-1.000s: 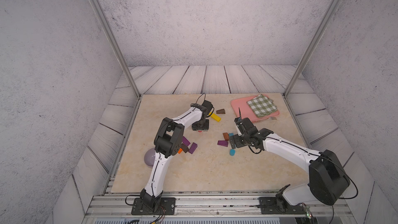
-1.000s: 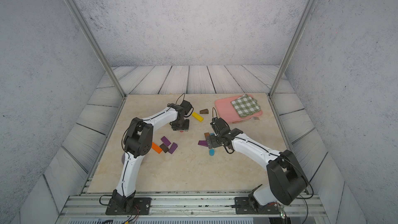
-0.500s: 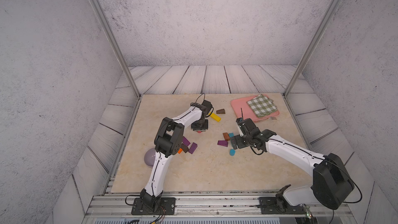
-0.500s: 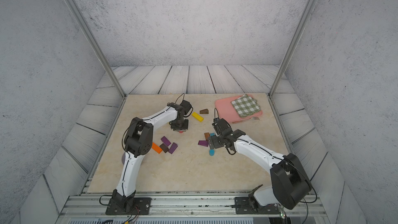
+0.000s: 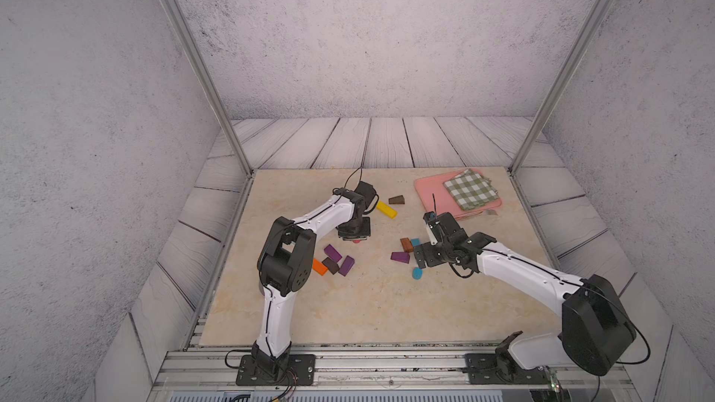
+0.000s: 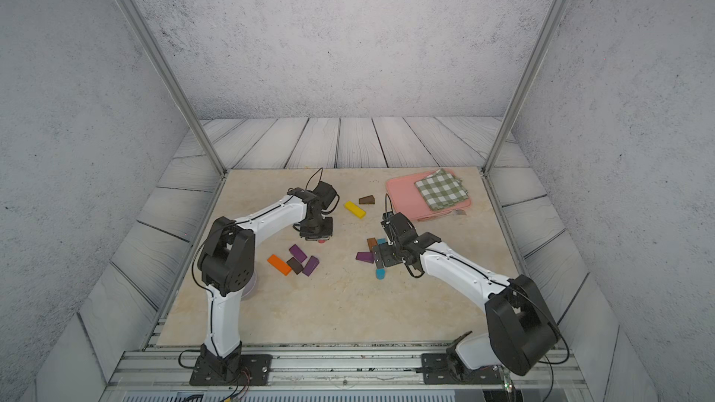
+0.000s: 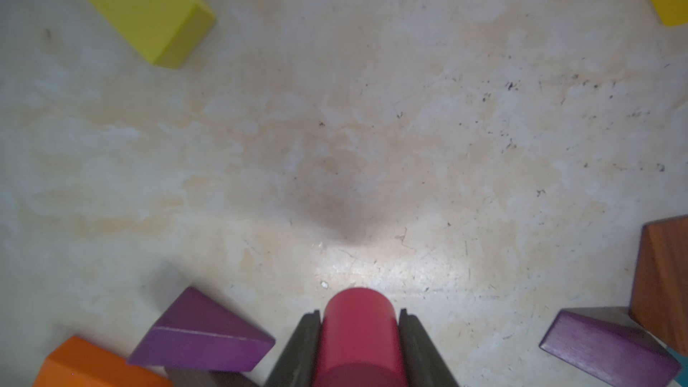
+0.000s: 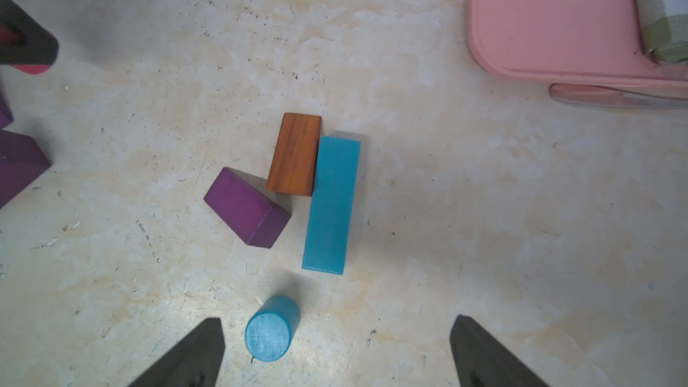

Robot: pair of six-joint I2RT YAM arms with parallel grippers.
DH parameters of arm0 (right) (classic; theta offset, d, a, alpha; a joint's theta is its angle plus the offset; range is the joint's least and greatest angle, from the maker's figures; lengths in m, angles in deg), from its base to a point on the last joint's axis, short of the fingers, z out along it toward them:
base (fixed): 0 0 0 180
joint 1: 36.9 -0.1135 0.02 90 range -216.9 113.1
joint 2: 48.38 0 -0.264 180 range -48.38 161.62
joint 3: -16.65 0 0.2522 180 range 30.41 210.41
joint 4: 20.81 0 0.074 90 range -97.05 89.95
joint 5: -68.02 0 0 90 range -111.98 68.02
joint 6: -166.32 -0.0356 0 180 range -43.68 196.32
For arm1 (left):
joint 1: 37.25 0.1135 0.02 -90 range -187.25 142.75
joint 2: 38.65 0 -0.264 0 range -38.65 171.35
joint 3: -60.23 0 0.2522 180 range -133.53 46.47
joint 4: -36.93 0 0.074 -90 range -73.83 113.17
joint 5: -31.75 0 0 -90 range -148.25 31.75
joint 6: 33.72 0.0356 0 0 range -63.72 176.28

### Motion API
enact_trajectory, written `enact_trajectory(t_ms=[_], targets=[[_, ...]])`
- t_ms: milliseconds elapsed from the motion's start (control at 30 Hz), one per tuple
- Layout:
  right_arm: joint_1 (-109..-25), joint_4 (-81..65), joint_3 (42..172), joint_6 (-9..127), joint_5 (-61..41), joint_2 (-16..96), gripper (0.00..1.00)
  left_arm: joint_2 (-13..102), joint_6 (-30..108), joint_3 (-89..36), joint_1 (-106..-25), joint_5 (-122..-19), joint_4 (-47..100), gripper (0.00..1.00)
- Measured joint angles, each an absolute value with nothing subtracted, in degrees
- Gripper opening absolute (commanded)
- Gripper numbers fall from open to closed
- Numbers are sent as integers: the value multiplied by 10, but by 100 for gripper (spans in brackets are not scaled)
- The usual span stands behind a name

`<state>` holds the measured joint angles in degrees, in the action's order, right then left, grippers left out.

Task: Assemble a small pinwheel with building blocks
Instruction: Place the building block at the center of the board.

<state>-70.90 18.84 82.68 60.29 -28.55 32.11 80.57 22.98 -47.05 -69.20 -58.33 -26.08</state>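
My left gripper [image 7: 359,314] is shut on a pink cylinder [image 7: 359,340], low over the table; in a top view the gripper [image 5: 354,239] points straight down. My right gripper [image 8: 337,323] stands open above a blue cylinder [image 8: 271,329], which stands upright near one fingertip. Beyond it a teal bar [image 8: 331,202], a brown block [image 8: 296,154] and a purple wedge [image 8: 247,206] lie touching. An orange bar [image 5: 319,266], two purple wedges and a dark brown block [image 5: 330,264] cluster by the left arm. A yellow bar [image 5: 386,209] and a brown wedge [image 5: 396,199] lie farther back.
A pink tray [image 5: 429,191] with a folded green checked cloth [image 5: 470,189] sits at the back right. A lilac bowl [image 6: 249,288] shows partly behind the left arm's elbow. Metal posts stand at the table's back corners.
The left jaws have closed in on the pink cylinder. The right arm has barely shifted and stays open.
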Motion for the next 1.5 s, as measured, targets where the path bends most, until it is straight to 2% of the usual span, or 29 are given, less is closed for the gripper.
enact_trajectory(t_ms=[300, 533, 733, 1000, 1067, 1233, 1333, 1400, 1500], targets=[[-709, 189, 822, 604, -285, 321, 99, 845, 221, -475, -693, -572, -262, 12], [-709, 189, 821, 605, -285, 321, 99, 846, 217, -475, -693, -567, -258, 20], [-709, 189, 821, 605, -285, 321, 99, 846, 216, -475, -693, -569, -257, 14], [-709, 188, 816, 605, -285, 321, 99, 846, 213, -475, -702, -568, -257, 18], [-709, 189, 811, 605, -285, 321, 99, 849, 213, -475, -704, -565, -257, 30], [-709, 189, 806, 605, -285, 321, 99, 851, 213, -475, -704, -565, -255, 42], [-709, 189, 806, 605, -285, 320, 99, 851, 213, -475, -704, -566, -255, 64], [-709, 189, 806, 605, -285, 320, 99, 850, 216, -476, -704, -565, -258, 68], [-709, 189, 806, 605, -283, 320, 99, 848, 222, -491, -704, -564, -274, 69]])
